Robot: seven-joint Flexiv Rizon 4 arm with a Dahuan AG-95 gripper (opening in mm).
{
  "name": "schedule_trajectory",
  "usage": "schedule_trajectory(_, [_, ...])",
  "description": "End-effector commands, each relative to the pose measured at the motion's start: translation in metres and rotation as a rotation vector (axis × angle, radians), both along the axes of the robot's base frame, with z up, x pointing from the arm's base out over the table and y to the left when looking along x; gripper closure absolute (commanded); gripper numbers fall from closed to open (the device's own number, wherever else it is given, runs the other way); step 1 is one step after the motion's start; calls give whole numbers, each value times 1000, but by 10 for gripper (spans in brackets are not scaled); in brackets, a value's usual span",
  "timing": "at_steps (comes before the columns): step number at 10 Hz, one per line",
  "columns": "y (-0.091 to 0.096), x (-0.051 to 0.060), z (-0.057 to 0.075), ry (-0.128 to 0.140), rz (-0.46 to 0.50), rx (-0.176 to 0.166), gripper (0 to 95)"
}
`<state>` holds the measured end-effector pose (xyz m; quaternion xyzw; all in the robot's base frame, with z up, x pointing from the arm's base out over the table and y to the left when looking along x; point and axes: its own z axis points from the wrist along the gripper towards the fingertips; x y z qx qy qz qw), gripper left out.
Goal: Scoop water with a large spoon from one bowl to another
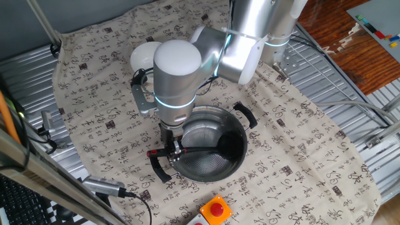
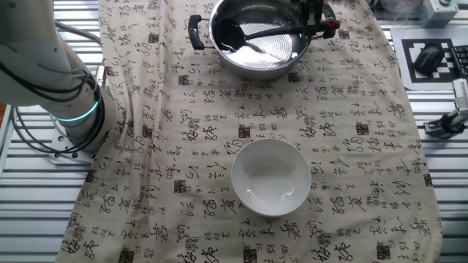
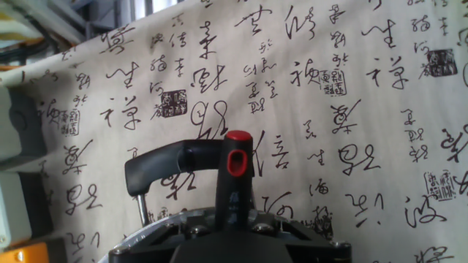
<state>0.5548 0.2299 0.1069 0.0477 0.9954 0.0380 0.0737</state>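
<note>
The steel pot (image 1: 215, 150) stands on the printed cloth, its black loop handles at either side. The black ladle lies across it: the scoop (image 2: 225, 33) is down inside the pot at the left in the other fixed view, and the thin handle (image 2: 281, 30) runs to its red tip (image 2: 333, 24). My gripper (image 1: 177, 150) is shut on the handle just inside the red tip, over the pot's rim. In the hand view the red tip (image 3: 238, 157) sticks out ahead above one pot handle (image 3: 157, 172). The small white bowl (image 2: 270, 177) sits apart on the cloth, a little water in it.
A red stop button (image 1: 216, 209) on its box sits at the cloth's near edge. Cables and a grey mount (image 1: 53, 125) lie to the left. The arm's base (image 2: 69, 109) stands beside the cloth. A black-and-white marker tag (image 2: 431, 58) lies off the cloth, under the mouse.
</note>
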Motion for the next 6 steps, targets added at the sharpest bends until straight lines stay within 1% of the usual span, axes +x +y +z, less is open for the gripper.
schedule_trajectory(1, [-1, 1, 4, 6, -39, 5, 760])
schedule_trajectory(2, [-1, 1, 4, 7, -42, 5, 950])
schedule_trajectory(5, [-1, 1, 4, 7, -39, 5, 950])
schedule_trajectory(6, [0, 1, 6, 14, -38, 4, 950])
